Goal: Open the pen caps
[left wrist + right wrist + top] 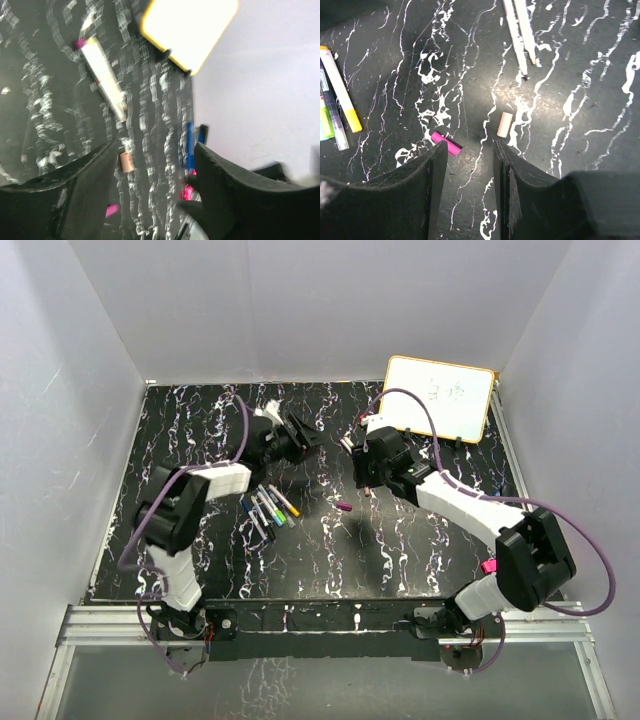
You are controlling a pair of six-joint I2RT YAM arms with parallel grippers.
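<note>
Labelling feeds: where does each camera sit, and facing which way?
Top external: above, behind the bases, looking down on the table; left arm, right arm show.
Left wrist: on its arm, facing the whiteboard; left fingers show.
Right wrist: on its arm, looking down at pens; right fingers show.
Shared: both wrists see the peach cap.

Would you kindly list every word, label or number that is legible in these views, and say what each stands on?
On the whiteboard: a few faint handwritten marks near its top edge, too small to read.
On the pens: any print on the white barrels is too small or blurred to read.
No other text is visible, so nothing can be quoted.
</note>
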